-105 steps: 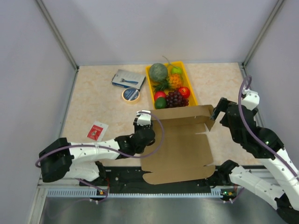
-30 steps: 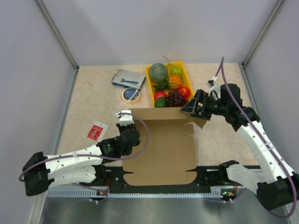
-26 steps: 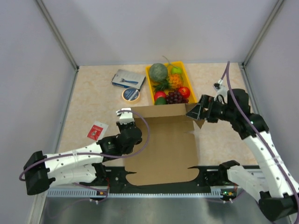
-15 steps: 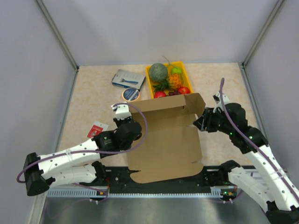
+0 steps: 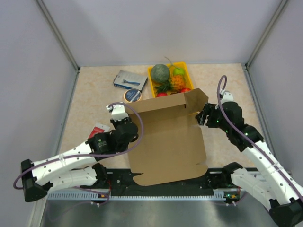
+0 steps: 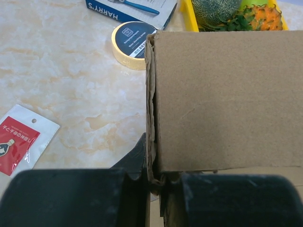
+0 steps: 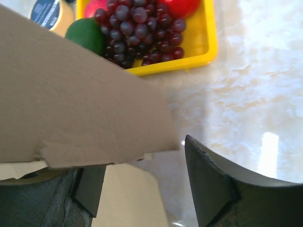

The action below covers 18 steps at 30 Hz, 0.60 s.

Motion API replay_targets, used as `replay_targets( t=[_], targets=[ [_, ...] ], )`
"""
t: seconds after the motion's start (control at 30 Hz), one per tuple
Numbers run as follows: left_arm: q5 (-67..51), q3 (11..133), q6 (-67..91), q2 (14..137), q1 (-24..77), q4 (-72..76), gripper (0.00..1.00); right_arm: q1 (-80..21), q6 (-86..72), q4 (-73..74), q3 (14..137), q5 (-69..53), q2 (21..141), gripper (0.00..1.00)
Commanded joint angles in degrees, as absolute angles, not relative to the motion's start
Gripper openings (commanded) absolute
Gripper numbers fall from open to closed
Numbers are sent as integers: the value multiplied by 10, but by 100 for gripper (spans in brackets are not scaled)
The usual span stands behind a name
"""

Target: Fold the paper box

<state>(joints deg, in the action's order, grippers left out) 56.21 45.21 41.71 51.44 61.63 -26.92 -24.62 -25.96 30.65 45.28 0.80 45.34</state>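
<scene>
One plain brown die-cut sheet, the paper box (image 5: 168,146), lies at the table's 6 o'clock, its far flap standing up and notched tabs along its right edge. Your left gripper (image 6: 154,182) is clamped tight on that flap's 9 o'clock edge. Your right gripper (image 7: 142,175) has its jaws spread either side of the 3 o'clock corner. The yellow fruit tray (image 5: 150,78) sits just beyond, at 12 o'clock.

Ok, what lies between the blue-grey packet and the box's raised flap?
A roll of tape, flat on the table between the packet and the paper box; clearest in the left wrist view.
</scene>
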Motion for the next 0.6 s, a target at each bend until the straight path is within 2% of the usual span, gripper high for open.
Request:
replay_targets(
  t=[0.0, 0.17, 0.23, 0.33, 0.4, 0.5, 0.57],
  targets=[
    [549, 489, 434, 502, 613, -258, 0, -249, -272, 308, 454, 109, 421, 67],
    [546, 483, 427, 489, 608, -253, 0, -248, -307, 324, 440, 177, 412, 69],
    [548, 481, 429, 486, 606, -252, 0, -247, -315, 332, 447, 138, 415, 71],
    [553, 485, 426, 493, 601, -253, 0, -249, -339, 373, 454, 57, 389, 82],
    [557, 493, 423, 502, 600, -253, 0, -249, -349, 380, 439, 9, 339, 83],
    [563, 503, 417, 522, 595, -254, 0, -257, -351, 356, 423, -46, 298, 81],
    [568, 516, 416, 532, 595, -260, 0, -270, -344, 343, 418, -51, 295, 67]
  ],
)
